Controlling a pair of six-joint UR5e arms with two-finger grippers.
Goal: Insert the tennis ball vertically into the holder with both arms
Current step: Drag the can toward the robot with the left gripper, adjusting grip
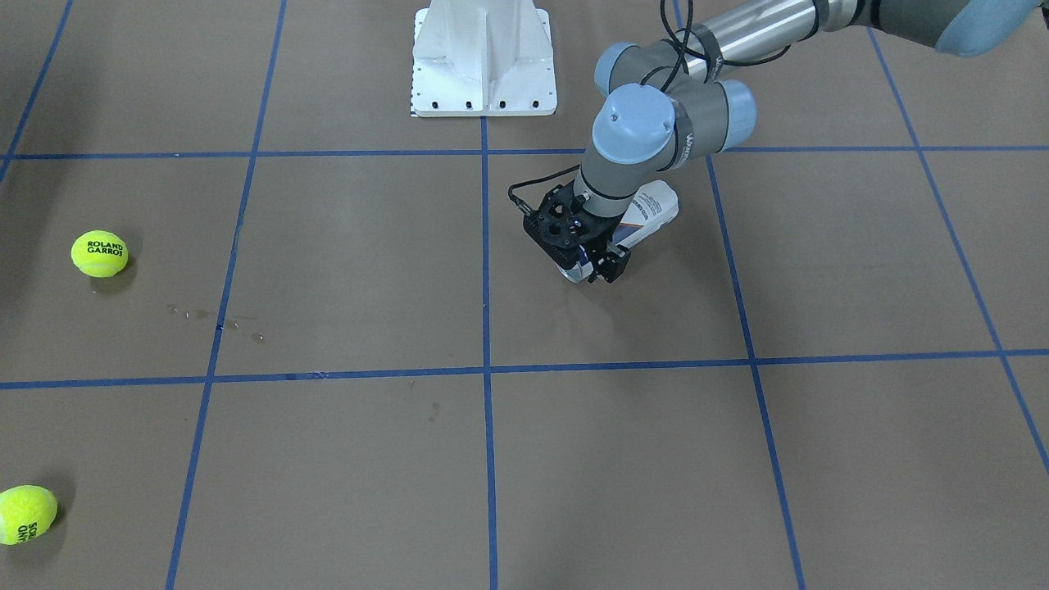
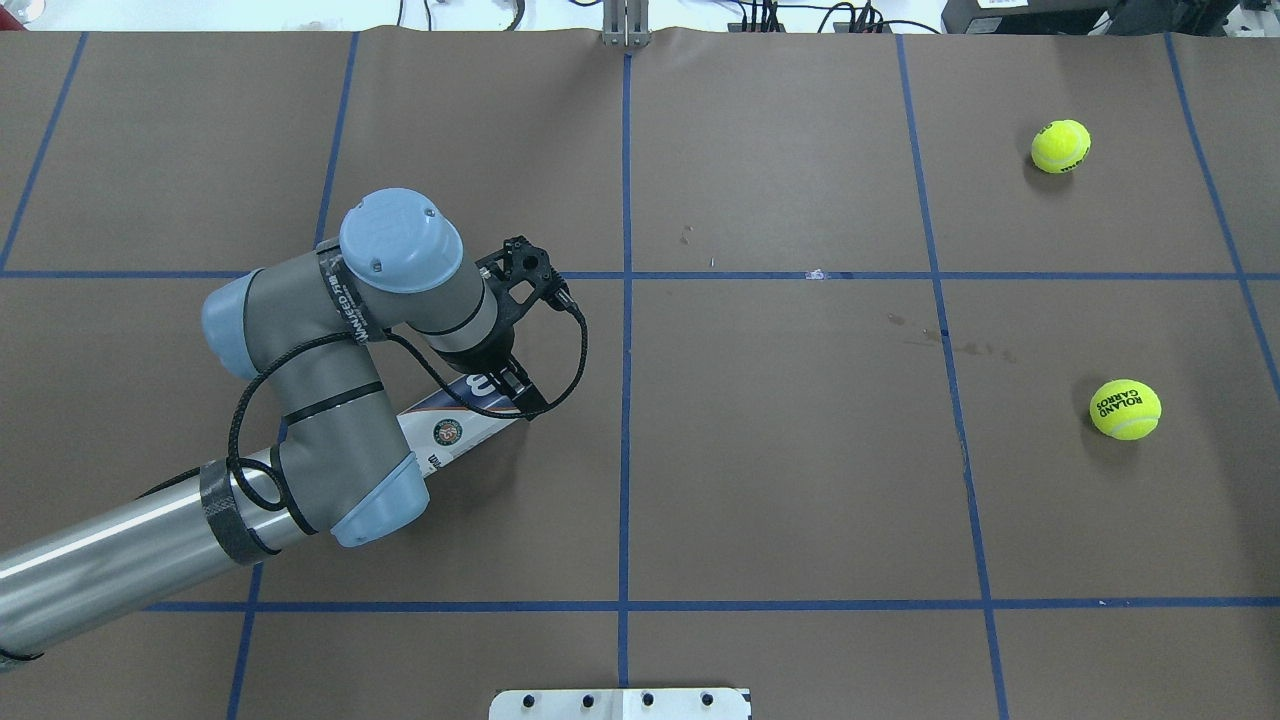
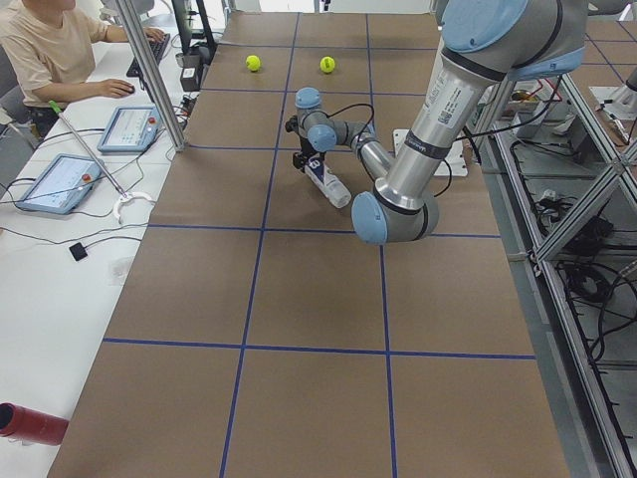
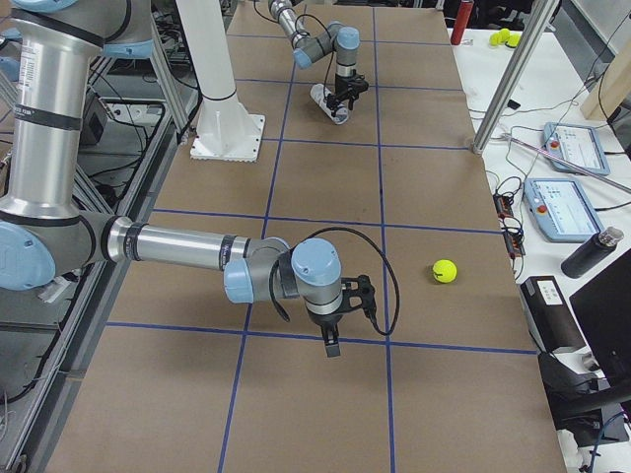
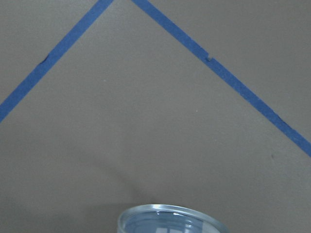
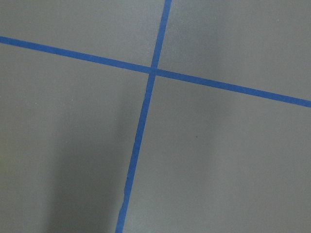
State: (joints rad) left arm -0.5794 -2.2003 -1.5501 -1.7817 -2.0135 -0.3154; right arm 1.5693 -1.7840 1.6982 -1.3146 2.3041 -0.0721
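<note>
In the overhead view the left arm (image 2: 330,420) covers much of the holder (image 2: 455,432). The wrist hides most of the left claw (image 1: 597,266), so it cannot be told whether its fingers press the holder. The left wrist view catches only the holder's clear rim, cut by the bottom edge. The right claw (image 4: 332,340) shows only from the exterior right, open and empty. The front view's left edge clips one tennis ball (image 1: 24,514), and its top edge clips the white pedestal base (image 1: 483,65).
</note>
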